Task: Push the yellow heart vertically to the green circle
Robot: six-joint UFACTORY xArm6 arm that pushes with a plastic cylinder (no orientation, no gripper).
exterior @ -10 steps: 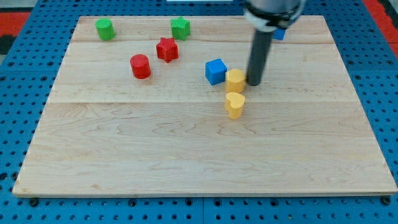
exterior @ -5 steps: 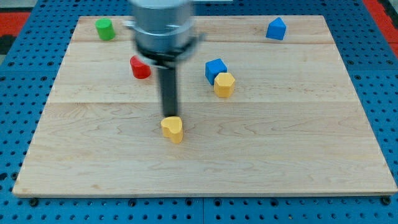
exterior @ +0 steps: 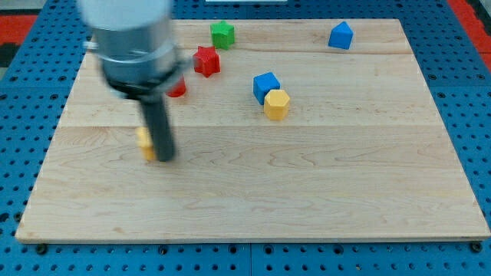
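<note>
The yellow heart (exterior: pixel 144 142) lies on the board's left half, blurred and mostly hidden behind my rod. My tip (exterior: pixel 165 159) is against the heart's right side. The green circle is hidden behind the arm's body at the view's top left.
A green star (exterior: pixel 222 33) and a red star (exterior: pixel 205 60) sit near the top. A red cylinder (exterior: pixel 178 88) shows partly beside the arm. A blue cube (exterior: pixel 265 86) touches a yellow hexagon (exterior: pixel 276 103) at the centre. A blue house-shaped block (exterior: pixel 341 35) is at the top right.
The tip swept left across the board, pushing the yellow heart from the centre to the left half. The yellow hexagon shifted slightly left beside the blue cube, then stayed.
</note>
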